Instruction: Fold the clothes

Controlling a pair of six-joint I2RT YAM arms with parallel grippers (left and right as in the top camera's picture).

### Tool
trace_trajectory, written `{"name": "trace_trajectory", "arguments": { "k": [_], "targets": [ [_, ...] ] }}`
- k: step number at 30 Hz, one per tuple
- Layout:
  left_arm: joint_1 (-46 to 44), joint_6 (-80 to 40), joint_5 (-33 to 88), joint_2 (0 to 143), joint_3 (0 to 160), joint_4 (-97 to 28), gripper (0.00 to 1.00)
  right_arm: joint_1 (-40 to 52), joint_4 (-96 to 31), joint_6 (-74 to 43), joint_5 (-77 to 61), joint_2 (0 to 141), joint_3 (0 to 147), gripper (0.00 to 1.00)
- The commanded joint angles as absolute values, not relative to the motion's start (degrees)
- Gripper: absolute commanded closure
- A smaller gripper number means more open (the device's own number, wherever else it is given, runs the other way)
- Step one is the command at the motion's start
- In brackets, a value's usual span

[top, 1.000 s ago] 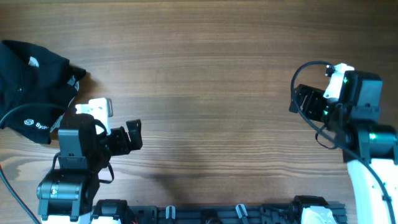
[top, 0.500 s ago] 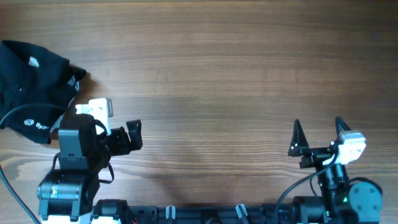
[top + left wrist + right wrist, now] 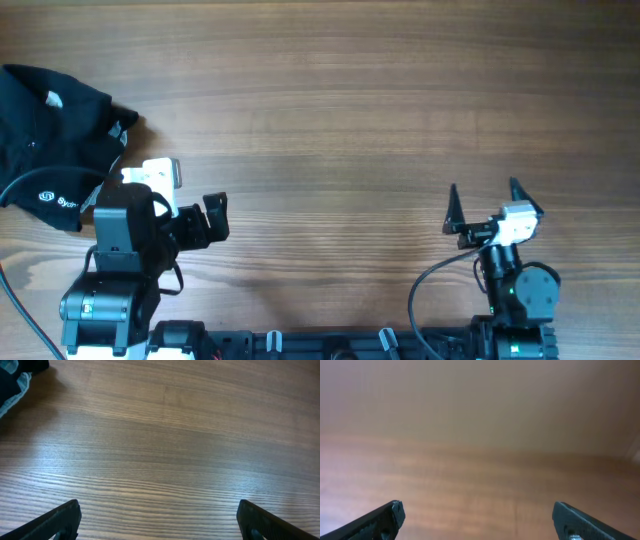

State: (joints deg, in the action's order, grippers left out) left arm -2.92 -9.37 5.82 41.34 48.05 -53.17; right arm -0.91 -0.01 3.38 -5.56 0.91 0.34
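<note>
Pulled back a little toward near edge since a second ago, then shifted slightly left: right fingers (image 3: 453, 212). Now spread wide, grasping nothing, over bare bench (image 3: 350, 100); right wrist view blurred, only wood between tips. Left fingers (image 3: 216, 218) unmoved at near left, likewise released and apart, empty, pointing across wood. Clothes (image 3: 50, 140) bunched in black heap at left edge of bench, white logo lettering on near fold, grey-white trim at right side. Heap just beside left arm, well apart from right fingers.
</note>
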Motion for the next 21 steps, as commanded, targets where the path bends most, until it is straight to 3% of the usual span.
{"name": "trace_trajectory", "arguments": {
  "k": [1, 21],
  "targets": [
    [-3.1, -10.1, 5.7, 41.4, 47.9, -53.1, 0.0, -0.7, 0.3, 4.5, -6.0, 1.2, 0.3, 0.0],
    [-2.6, -9.9, 5.5, 36.9, 47.0, -54.6, 0.0, -0.7, 0.3, 4.5, -6.0, 1.4, 0.3, 0.0]
  ]
}}
